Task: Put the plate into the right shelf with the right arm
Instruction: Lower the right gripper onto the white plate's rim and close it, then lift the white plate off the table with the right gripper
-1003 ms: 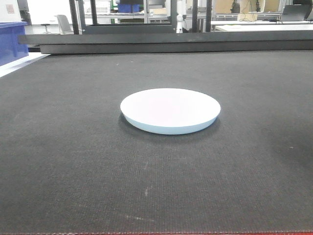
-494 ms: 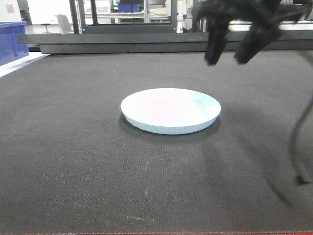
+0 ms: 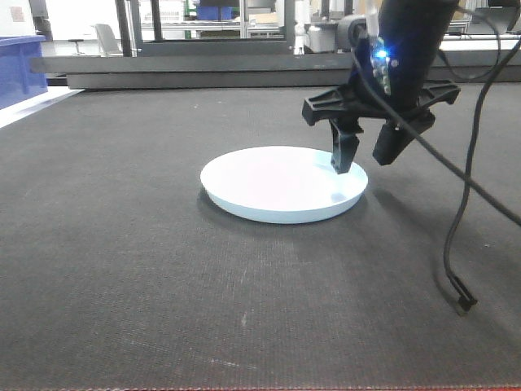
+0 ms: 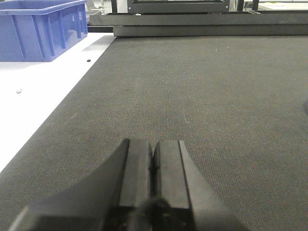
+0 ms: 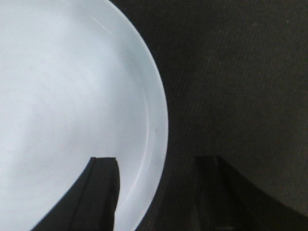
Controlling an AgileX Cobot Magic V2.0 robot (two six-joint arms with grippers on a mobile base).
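Right gripper (image 3: 364, 161): hangs empty with jaws spread wide across the right rim of the plate (image 3: 277, 183), one finger above its inside and the other outside it over the dark mat (image 3: 122, 269), probably because that low rim is the only hold so flat a dish offers. Looks just clear of the rim, though actual contact cannot be judged from either view. Plate: lies flat on the mat, not yet lifted; left gripper (image 4: 154, 156): sits pressed closed and empty, away from the plate, this being the other arm's job.
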